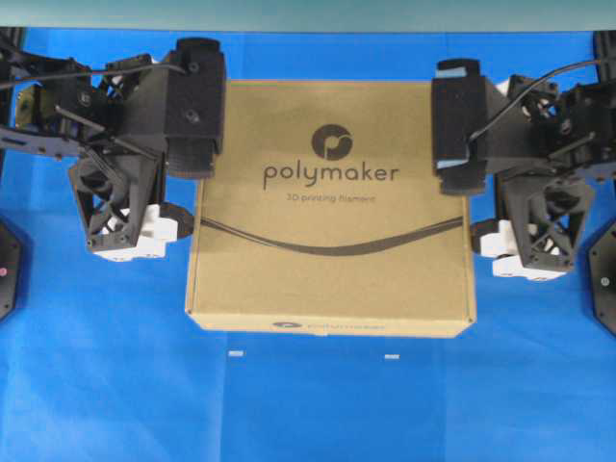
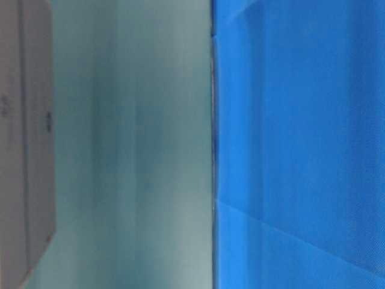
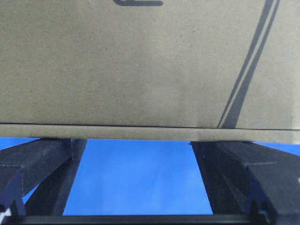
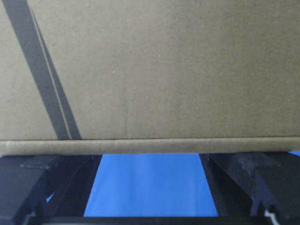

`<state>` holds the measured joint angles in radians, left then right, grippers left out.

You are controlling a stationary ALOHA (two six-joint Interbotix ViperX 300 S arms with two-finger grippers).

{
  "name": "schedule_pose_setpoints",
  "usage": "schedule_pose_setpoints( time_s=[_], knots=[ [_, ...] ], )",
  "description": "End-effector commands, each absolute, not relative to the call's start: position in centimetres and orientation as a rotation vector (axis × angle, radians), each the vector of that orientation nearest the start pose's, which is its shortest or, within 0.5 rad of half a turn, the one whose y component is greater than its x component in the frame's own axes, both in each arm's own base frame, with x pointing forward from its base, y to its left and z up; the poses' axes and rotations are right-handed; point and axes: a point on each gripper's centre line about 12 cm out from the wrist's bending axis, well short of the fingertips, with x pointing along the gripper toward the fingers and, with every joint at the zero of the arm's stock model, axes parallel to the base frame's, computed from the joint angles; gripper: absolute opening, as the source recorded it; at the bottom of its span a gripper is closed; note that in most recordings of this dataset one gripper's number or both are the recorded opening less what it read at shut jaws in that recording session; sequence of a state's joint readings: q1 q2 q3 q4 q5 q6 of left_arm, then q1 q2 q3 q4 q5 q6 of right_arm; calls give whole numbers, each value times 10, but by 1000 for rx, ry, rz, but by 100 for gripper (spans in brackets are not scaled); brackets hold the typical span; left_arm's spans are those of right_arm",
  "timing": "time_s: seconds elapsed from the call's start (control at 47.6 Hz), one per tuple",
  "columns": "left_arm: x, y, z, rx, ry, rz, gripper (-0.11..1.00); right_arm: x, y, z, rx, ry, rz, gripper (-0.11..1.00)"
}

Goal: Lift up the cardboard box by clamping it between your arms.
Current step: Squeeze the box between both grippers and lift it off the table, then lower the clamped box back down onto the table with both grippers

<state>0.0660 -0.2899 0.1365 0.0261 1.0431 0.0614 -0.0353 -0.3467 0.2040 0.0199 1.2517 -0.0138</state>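
The tan cardboard box [image 1: 332, 207] with the "polymaker" logo sits mid-view between my two arms. My left gripper [image 1: 207, 111] stands open against the box's left side around its middle. My right gripper [image 1: 452, 125], one pad edged light blue, stands open against the right side. In both wrist views the box [image 3: 140, 65] [image 4: 154, 70] fills the upper frame. Only blue cloth shows between the spread fingers of the left gripper [image 3: 138, 145] and the right gripper [image 4: 150, 157]. In the sideways table-level view the box [image 2: 24, 144] is at the far left, with teal wall between it and the cloth.
Blue cloth [image 1: 308, 404] covers the table. Two small white marks [image 1: 236, 354] [image 1: 391, 357] lie in front of the box. Black round bases sit at the left edge [image 1: 5, 269] and the right edge [image 1: 604, 284]. A teal wall [image 1: 308, 14] runs along the back.
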Motion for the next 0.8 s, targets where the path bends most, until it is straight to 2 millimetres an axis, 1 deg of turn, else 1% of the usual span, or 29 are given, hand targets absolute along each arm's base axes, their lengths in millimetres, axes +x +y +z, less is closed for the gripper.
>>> schedule_pose_setpoints(
  time_s=[0.0,0.42,0.546,0.651,0.777],
  knots=[
    [350,28,409,49,808,62,86,310,-8,383,43,1047,-21,100],
    [352,30,409,47,813,67,86,310,-10,378,45,1059,-26,100],
    [350,31,407,46,814,69,86,310,-12,367,42,1076,-29,100],
    [349,34,388,41,854,74,86,310,-14,352,40,1093,-32,100],
    [351,34,367,41,854,73,86,308,-15,336,43,1085,-39,100]
  ],
)
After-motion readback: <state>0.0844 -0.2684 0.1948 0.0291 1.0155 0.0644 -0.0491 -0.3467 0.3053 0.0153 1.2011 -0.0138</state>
